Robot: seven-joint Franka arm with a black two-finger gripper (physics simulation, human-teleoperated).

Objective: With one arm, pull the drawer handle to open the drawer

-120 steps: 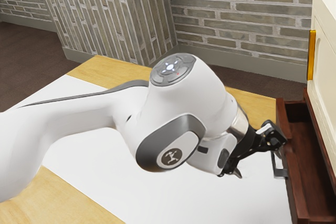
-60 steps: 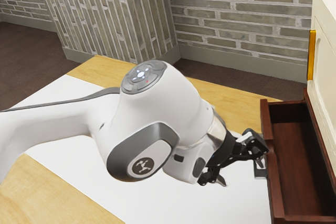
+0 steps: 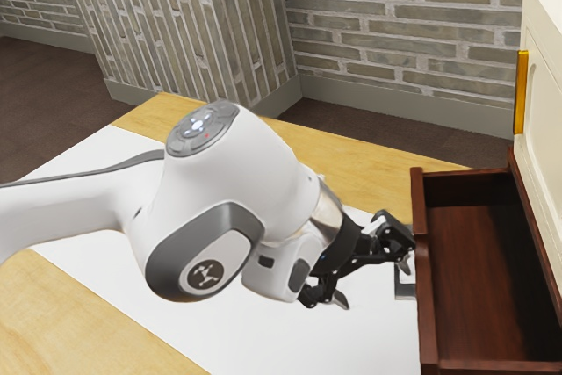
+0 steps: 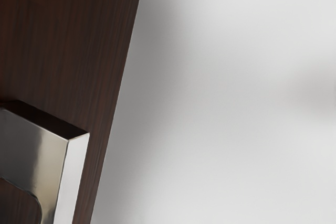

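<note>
The drawer is open, & its dark red-brown inside shows in the exterior view. It sticks out of the cream box w/ a yellow strip on its side. The handle is on the drawer's front, gray & shiny. The black gripper is open, w/ its 2 fingers wide apart: 1 is right by the handle, the other is away from it, over the white sheet. Can't tell if the near one touches. The big white arm hides pt. of the wood table & sheet. A brick wall & brown floor are in back.
</note>
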